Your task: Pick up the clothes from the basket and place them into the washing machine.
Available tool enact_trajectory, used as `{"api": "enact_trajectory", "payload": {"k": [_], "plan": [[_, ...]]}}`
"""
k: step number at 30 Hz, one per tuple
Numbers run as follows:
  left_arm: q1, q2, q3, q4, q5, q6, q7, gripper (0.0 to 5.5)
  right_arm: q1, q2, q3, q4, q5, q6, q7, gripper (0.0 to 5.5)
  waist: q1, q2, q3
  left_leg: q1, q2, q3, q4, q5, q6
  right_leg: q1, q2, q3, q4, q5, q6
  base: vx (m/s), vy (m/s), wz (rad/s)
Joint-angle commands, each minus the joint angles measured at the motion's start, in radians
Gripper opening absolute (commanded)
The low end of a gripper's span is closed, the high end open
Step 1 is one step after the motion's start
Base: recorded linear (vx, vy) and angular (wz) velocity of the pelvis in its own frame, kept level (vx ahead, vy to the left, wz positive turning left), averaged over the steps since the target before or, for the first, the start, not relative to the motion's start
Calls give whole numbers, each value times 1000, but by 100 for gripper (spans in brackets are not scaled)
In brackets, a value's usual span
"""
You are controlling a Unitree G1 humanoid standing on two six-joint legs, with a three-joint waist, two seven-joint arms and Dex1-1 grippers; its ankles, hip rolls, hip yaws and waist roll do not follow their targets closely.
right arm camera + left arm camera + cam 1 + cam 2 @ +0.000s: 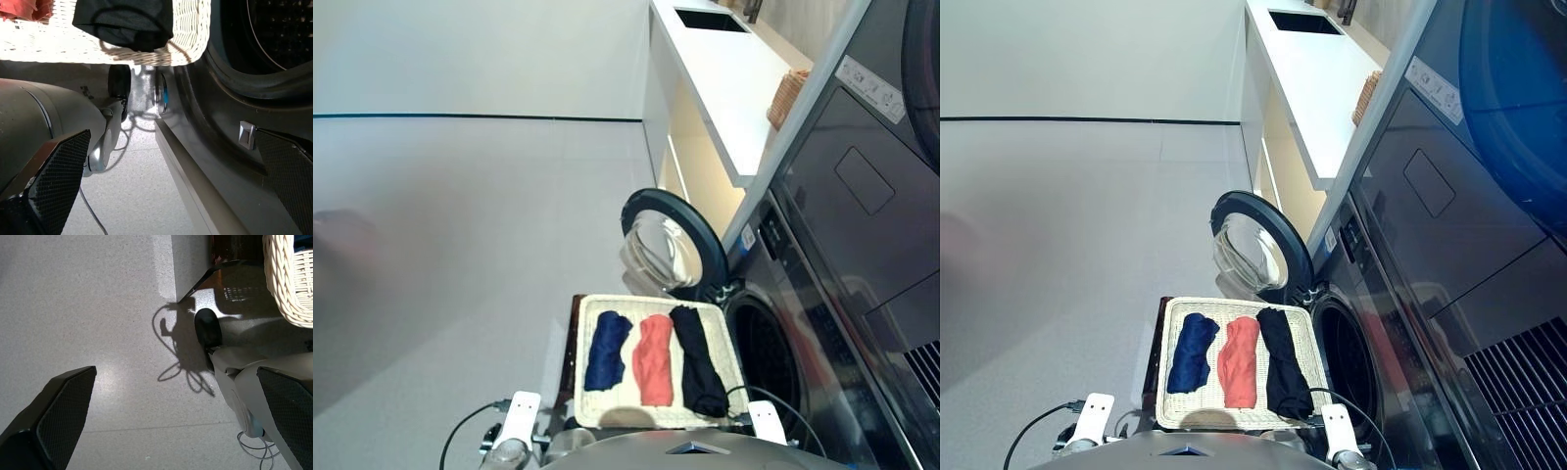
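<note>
- Nearest the head camera, the left gripper (161, 431) hangs low over the grey floor (460, 245), fingers spread apart, empty.
- Cream wicker basket (1234, 419) holds, left to right, the navy garment (1192, 352), coral garment (1239, 362) and black garment (1285, 362).
- Right gripper (171, 196), fingers apart, hangs beside the washing machine (1371, 333), door (1258, 245) open.
- No label is legible.

Left pincer (166, 426) spread wide, empty, right pincer (171, 186) likewise, both pointing down
</note>
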Motion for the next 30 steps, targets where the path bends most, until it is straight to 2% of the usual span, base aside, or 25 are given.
{"api": "enact_trajectory", "payload": {"k": [1, 13, 18, 19, 25, 28, 30], "plan": [[-128, -53, -63, -23, -8, -37, -19, 550, -119, -54, -32, 16, 10, -5, -2, 550, 26, 78, 92, 101, -1, 42, 6, -107, -13, -18, -22, -78, 4, 20, 31, 0, 0, 0], [-124, -62, -55, -32, -57, -35, -18, 550, -123, -58, -40, 20, 23, -4, -3, 550, 27, 80, 95, 101, -3, 37, 6, -105, -12, -16, -23, -83, 4, 21, 30, 0, 0, 0], [-117, -66, -60, -143, -132, -46, -20, 550, -119, -58, -48, -26, 54, -12, -14, 550, 26, 80, 102, 101, -2, 38, 6, -105, -10, -17, -25, -81, 9, 20, 32, 0, 0, 0], [-115, -58, -77, -242, -130, -57, -8, 550, -116, -62, -55, -78, 70, -20, -27, 550, 23, 80, 107, 101, -3, 37, 6, -106, -9, -21, -25, -78, 14, 18, 32, 0, 0, 0], [-143, -58, -120, -476, -253, -75, 15, 550, -128, -73, -60, -271, 147, -42, -78, 550, 14, 83, 142, 84, -2, 37, 6, -96, -4, -58, -25, -69, 50, 11, 32, -12, 2, 1], [-183, -35, -142, -604, -261, -82, 58, 550, -144, -99, -49, -547, 141, -75, -140, 550, 8, 85, 182, 60, 2, 41, 10, -78, 0, -104, -24, -53, 83, 8, 33, -119, 19, -4], [-219, -27, -163, -649, -263, -87, 85, 550, -161, -112, -40, -665, 158, -99, -157, 550, 7, 77, 217, 8, 5, 36, 73, -86, 1, -141, -26, -36, 113, 5, 28, -157, -18, -28]]}}
